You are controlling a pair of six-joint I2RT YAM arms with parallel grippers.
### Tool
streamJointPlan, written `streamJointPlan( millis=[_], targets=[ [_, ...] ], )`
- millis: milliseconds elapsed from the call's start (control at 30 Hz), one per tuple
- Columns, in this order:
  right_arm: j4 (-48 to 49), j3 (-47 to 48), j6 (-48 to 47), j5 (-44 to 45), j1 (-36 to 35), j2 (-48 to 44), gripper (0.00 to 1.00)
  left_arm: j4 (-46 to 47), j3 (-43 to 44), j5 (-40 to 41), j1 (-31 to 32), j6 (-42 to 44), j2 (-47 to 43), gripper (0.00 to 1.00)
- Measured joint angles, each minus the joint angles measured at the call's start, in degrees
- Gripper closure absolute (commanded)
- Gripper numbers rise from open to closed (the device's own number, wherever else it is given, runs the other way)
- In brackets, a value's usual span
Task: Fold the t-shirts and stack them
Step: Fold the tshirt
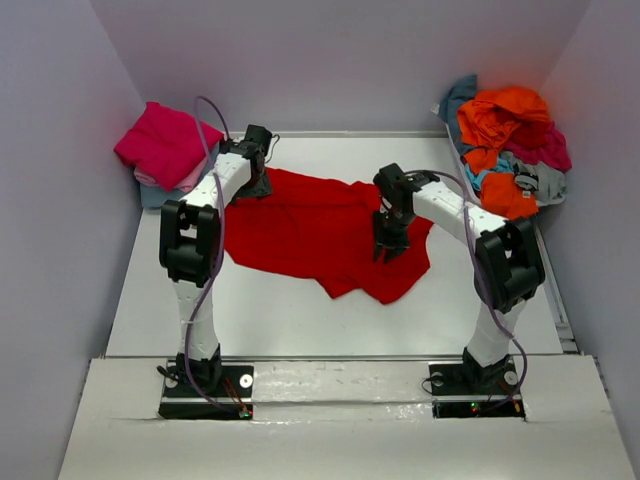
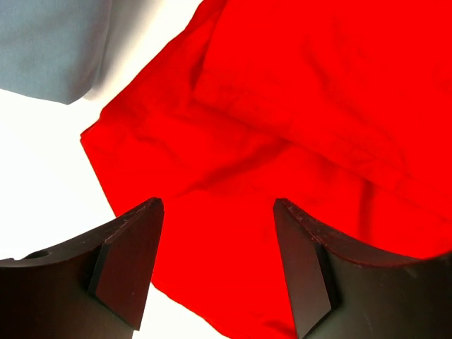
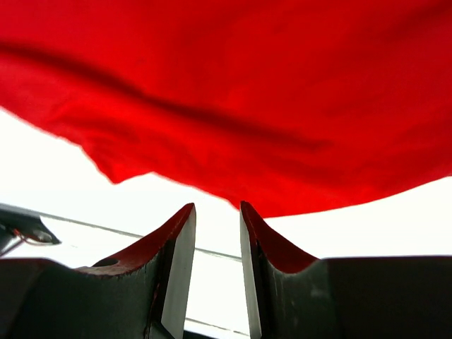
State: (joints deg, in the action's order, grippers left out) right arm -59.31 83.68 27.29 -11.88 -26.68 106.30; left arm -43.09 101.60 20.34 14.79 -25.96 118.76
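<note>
Hovering wide apart, left fingers [image 2: 131,261] straddle the red t-shirt's [image 1: 300,230] far-left corner. Right fingers [image 3: 176,261] are narrowly apart, gripping nothing, over its right side. Shirt lies mid-table [image 1: 300,325]; folded stack [image 1: 165,145] far-left corner, heap [image 1: 510,140] far-right.

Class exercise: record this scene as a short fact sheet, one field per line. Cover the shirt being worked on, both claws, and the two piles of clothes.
shirt in work: red t-shirt, lying rumpled on the white table, not yet folded
left claw: jaws wide apart, above the shirt's far-left edge, holding nothing
right claw: jaws narrowly apart, nothing seen between them, over the shirt's right part
far-left pile: stack, magenta on top, pale pink and grey-blue beneath
far-right pile: loose heap of orange, magenta, teal and grey garments
</note>
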Motion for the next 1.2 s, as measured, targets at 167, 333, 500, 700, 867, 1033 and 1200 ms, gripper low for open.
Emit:
streamJointPlan(
  millis=[167,333,500,700,867,1033,1200],
  targets=[
    [-0.09,0.00,0.76,-0.63,-5.57,-2.12,0.63,0.02,0.81,-0.35,0.72,0.15,0.79,0.24],
    [-0.74,0.55,1.60,-1.46,-10.75,-1.79,0.63,0.00,1.18,-0.72,1.79,0.46,2.05,0.24],
    [-0.63,1.36,2.34,-2.19,-13.79,-0.35,0.63,0.04,1.18,-1.25,2.14,0.83,2.58,0.24],
    [0.07,1.40,2.60,-3.23,-15.39,2.62,0.63,0.33,1.11,-1.92,2.12,1.07,2.58,0.24],
    [1.29,1.44,2.95,-3.61,-17.07,6.88,0.63,0.46,1.09,-2.14,2.10,1.29,2.58,0.24],
    [1.64,4.00,3.21,-4.09,-19.04,10.99,0.63,0.46,1.05,-2.38,2.10,1.51,2.58,0.24],
    [1.60,8.70,3.78,-3.89,-20.35,13.99,0.62,0.66,0.79,-2.60,2.10,1.53,2.58,0.24]
  ],
)
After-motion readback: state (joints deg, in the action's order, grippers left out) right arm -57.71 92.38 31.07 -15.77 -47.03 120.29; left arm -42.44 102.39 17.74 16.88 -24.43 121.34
